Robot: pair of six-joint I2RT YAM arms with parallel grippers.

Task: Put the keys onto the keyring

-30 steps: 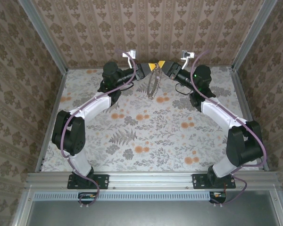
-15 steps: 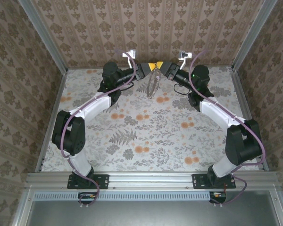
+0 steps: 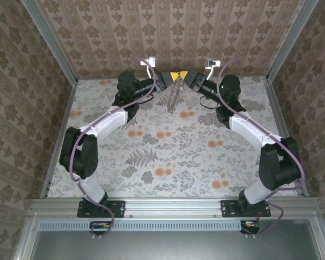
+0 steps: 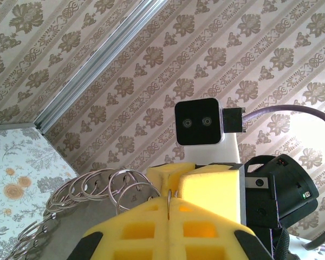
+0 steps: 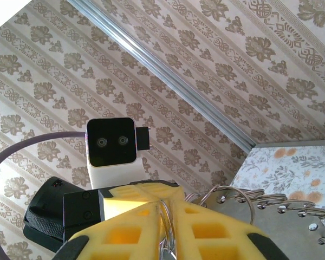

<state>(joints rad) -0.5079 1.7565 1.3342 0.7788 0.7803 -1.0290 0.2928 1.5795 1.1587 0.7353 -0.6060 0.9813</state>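
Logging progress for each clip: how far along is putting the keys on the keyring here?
Done: the keyring is picked up and dangles over the table. In hand: the left tool is shut on one of its rings, and the right tool pinches a ring from the other side. Left: I cannot make out a key, so threading it on looks not yet done.

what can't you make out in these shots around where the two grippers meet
- key: top view, too small to pick out among the loops of the keyring.
- right gripper: right wrist view, its yellow fingers hide whether they pinch the ring wire.
- keyring's far end: left wrist view, cut off by the bottom left edge.
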